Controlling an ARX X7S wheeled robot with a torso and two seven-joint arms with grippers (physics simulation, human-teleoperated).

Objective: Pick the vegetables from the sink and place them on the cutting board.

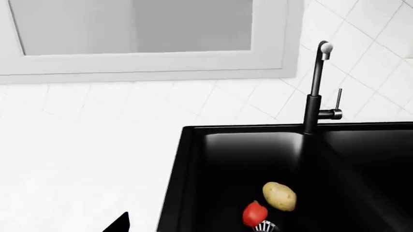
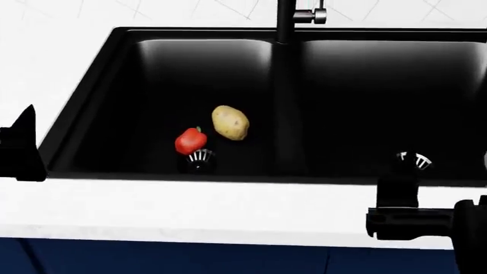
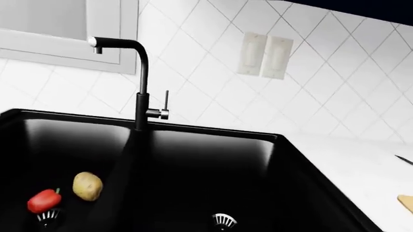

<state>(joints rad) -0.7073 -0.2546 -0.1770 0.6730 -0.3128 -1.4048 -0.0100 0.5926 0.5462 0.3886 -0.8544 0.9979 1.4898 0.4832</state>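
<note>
The red bell pepper (image 2: pixel 190 140) and the potato (image 2: pixel 230 122) lie side by side in the left basin of the black sink (image 2: pixel 84 120), the pepper right by the round drain (image 2: pixel 199 157). Both also show in the left wrist view, pepper (image 1: pixel 255 213) and potato (image 1: pixel 279 195), and in the right wrist view, pepper (image 3: pixel 44 200) and potato (image 3: pixel 87 185). My left gripper (image 2: pixel 19 149) hangs over the counter left of the sink. My right gripper (image 2: pixel 400 200) is over the sink's front rim by the right basin. Neither one's jaws show clearly. A tan corner at the right wrist view's edge may be the cutting board (image 3: pixel 406 203).
The tall black faucet (image 2: pixel 285 20) stands at the back between the basins. The right basin holds only its drain (image 2: pixel 414 161). White counter (image 2: pixel 190 211) runs along the front, and tiled wall with a window (image 1: pixel 142 29) and outlets (image 3: pixel 266 54) lies behind.
</note>
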